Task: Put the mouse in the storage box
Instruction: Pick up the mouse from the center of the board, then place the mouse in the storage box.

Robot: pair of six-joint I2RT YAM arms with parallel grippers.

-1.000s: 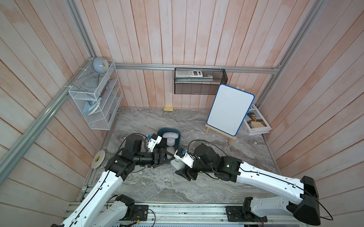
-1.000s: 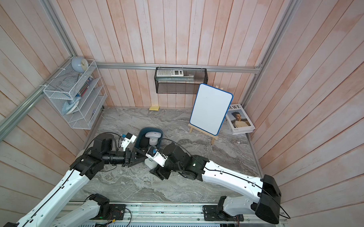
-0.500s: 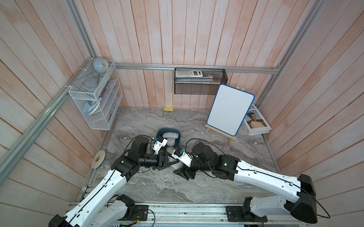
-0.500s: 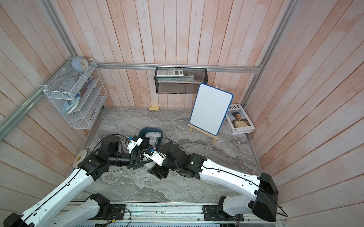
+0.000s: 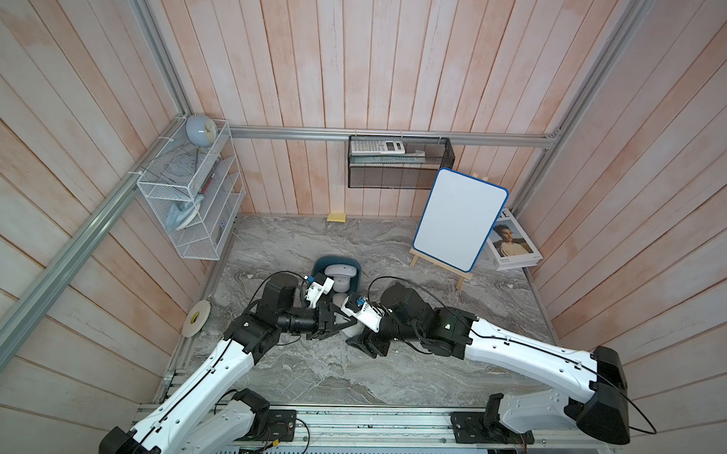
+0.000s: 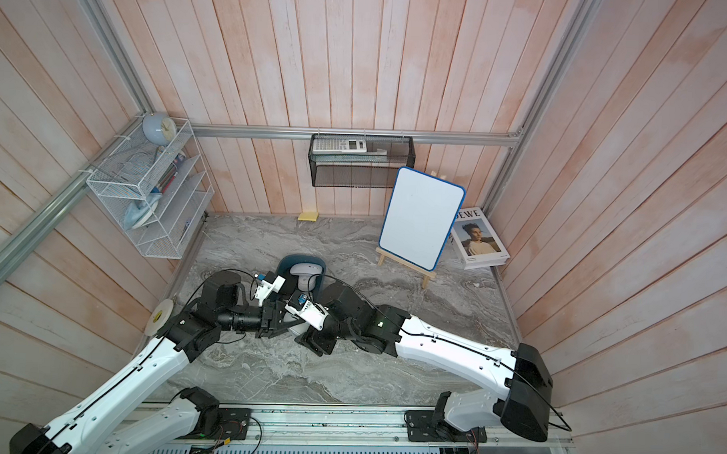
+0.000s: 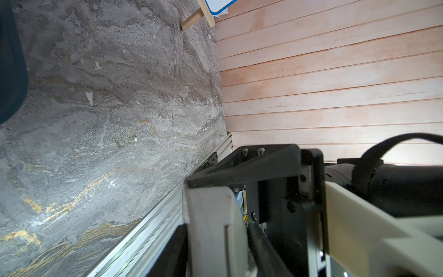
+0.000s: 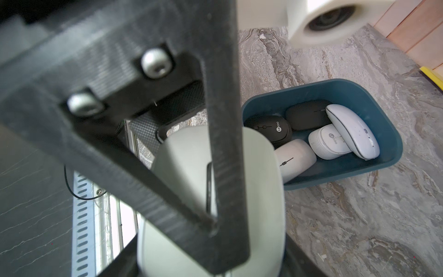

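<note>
Two robot arms meet low over a grey marble tabletop (image 5: 415, 246) with a pale grey-white mouse (image 8: 259, 191) between them. The right gripper (image 5: 350, 328) is clamped on the mouse, and in the right wrist view one black finger (image 8: 225, 120) runs lengthwise across its top shell. The left gripper (image 5: 336, 321) faces it from the opposite side with its tips now closed on the mouse too. The mouse hangs just short of the near end of the dark teal storage box (image 8: 335, 88), outside its walls. Inside the box lie five others. A black mouse (image 8: 268, 129) and a ribbed white mouse (image 8: 328, 141) each carry a round logo that appears to read "Lecoo". A second black mouse (image 8: 306, 115) and a plain white mouse (image 8: 296, 156) show no readable mark. A slim white mouse (image 8: 352, 132) rests across the ribbed one, its print too small to read. At the back right a book (image 6: 480, 240) lies flat by the wall, showing a portrait and the letters "EWE". The rest of the title is hidden behind a blank, blue-framed whiteboard (image 6: 420, 217). A calculator (image 6: 344, 146) sits in the black mesh basket (image 6: 359, 174) on the back wall, and its key markings are illegible.
</note>
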